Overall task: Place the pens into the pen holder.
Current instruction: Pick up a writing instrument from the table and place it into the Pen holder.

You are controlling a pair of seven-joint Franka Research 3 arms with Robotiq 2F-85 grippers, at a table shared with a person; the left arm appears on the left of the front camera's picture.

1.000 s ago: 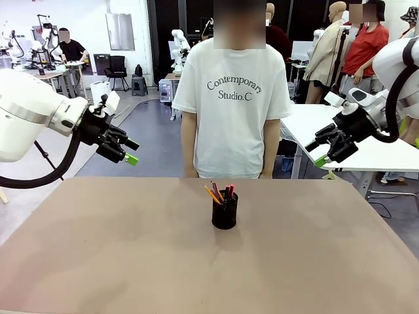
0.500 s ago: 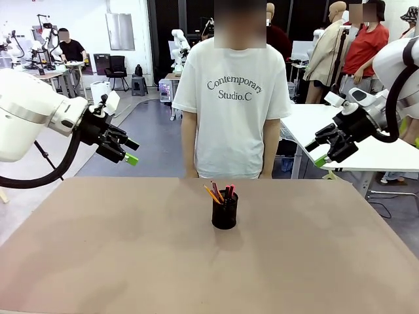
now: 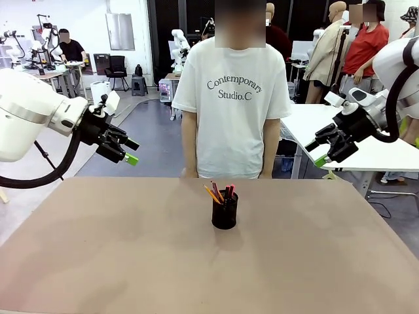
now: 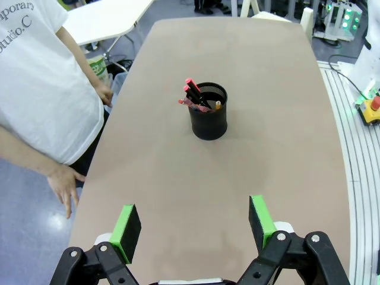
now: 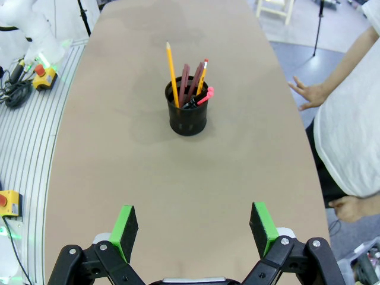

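my left gripper (image 3: 131, 152) released, raised off the table's left edge | my right gripper (image 3: 315, 152) released, raised off its right edge | pens (image 3: 219, 192) upright inside pen holder (image 3: 224, 210) | holder on the table (image 3: 118, 261), mid-width, nearer the far edge where a person (image 3: 232, 98) stands

Left gripper (image 3: 130, 151) raised at left side, fingers (image 4: 126, 224) spread wide, nothing between. Right gripper (image 3: 317, 152) raised at right side, fingers (image 5: 262, 219) spread wide, nothing held. Both angled inward, downward.
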